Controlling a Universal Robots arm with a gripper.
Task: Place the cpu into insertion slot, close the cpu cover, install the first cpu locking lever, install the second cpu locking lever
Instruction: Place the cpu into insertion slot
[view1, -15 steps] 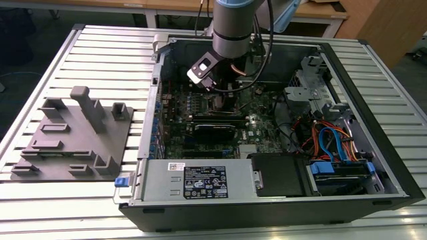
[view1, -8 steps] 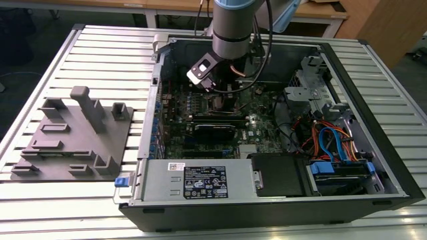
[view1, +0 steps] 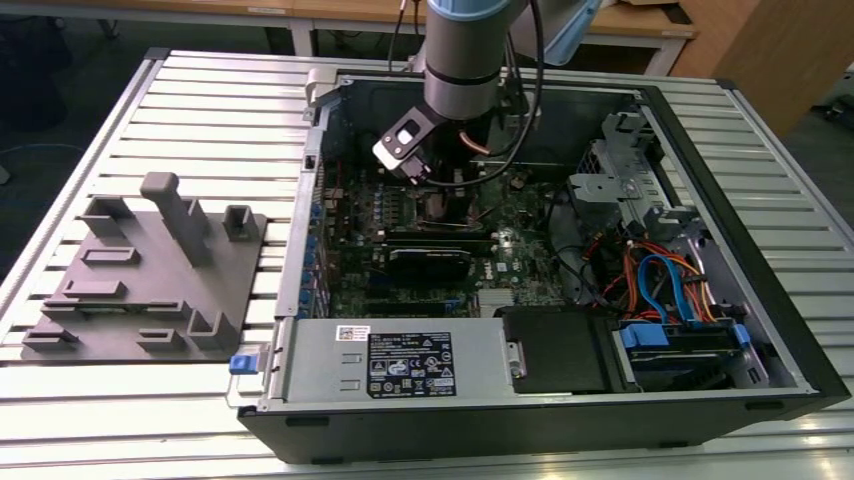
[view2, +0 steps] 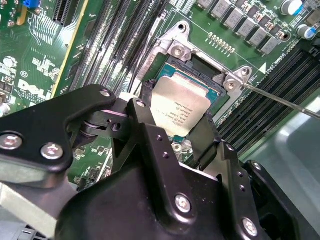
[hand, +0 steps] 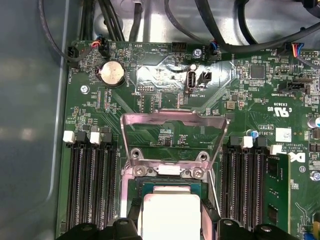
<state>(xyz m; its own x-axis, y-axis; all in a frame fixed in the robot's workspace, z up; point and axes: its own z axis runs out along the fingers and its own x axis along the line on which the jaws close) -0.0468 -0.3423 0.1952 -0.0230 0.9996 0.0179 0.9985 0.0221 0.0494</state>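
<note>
My gripper (view2: 176, 114) is shut on the cpu (view2: 181, 106), a silver-grey square chip, with one black finger on each of two opposite edges. The chip hangs just over the insertion slot (view2: 199, 62), whose dark socket and silvery rim show around it. In the first wrist view the cpu (hand: 170, 212) sits between the fingers (hand: 134, 220). Beyond it the cpu cover (hand: 172, 119) stands swung open. A thin locking lever (view2: 280, 100) sticks out past the socket corner. In the exterior view the gripper (view1: 441, 188) reaches down into the open computer case (view1: 747, 330).
Long black memory slots (hand: 90, 180) flank the socket, with a stick (hand: 274, 185) seated on one side. A coin battery (hand: 112, 74) and cables (hand: 215, 30) lie beyond the cover. A grey fixture (view1: 147, 280) stands at the exterior view's left, beside the case.
</note>
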